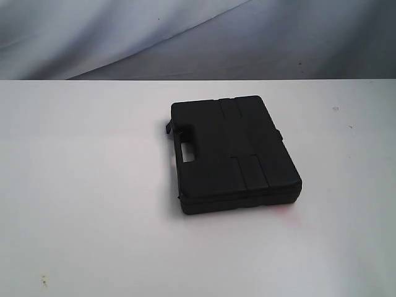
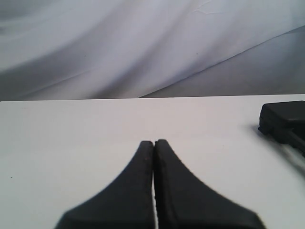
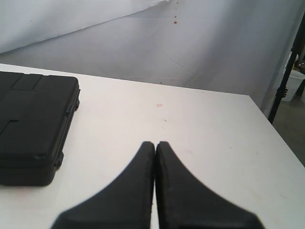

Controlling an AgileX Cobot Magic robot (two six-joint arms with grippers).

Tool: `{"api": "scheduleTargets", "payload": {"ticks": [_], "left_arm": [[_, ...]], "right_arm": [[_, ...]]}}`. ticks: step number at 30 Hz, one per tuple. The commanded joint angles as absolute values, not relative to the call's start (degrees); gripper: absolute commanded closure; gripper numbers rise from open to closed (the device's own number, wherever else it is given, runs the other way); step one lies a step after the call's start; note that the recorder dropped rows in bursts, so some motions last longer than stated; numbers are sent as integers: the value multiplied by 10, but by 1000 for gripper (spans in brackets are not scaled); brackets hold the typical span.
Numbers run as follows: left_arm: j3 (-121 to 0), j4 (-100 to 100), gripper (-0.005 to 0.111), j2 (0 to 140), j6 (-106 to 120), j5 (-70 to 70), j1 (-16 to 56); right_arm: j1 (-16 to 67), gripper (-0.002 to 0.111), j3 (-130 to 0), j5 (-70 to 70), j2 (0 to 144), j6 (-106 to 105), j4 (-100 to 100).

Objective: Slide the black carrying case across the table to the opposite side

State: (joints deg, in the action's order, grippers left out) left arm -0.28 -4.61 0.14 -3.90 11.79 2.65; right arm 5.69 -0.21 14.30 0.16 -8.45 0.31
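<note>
The black carrying case [image 1: 234,151] lies flat on the white table [image 1: 86,185], a little right of centre, its handle cut-out facing left. Neither gripper shows in the exterior view. My left gripper [image 2: 154,142] is shut with nothing between its fingers and hovers over bare table; a corner of the case [image 2: 286,119] shows far off to one side. My right gripper [image 3: 155,143] is also shut and empty, with the case [image 3: 33,126] lying apart from it to the side.
A grey-white cloth backdrop [image 1: 185,37] hangs behind the table's far edge. In the right wrist view the table's side edge [image 3: 279,138] drops to the floor, where a dark stand [image 3: 288,67] rises. Small specks [image 1: 43,281] mark the table's near left.
</note>
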Motion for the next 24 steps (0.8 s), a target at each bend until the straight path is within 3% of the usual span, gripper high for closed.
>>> {"api": "scheduleTargets", "payload": {"ticks": [1, 12, 24], "left_arm": [[0, -48, 107, 0, -41, 114, 26], [0, -48, 107, 0, -45, 70, 26], [0, 6, 107, 0, -151, -240, 26]], "right_arm": [[52, 108, 0, 144, 0, -86, 3], [52, 108, 0, 144, 0, -86, 3], [52, 108, 0, 144, 0, -86, 3]]}}
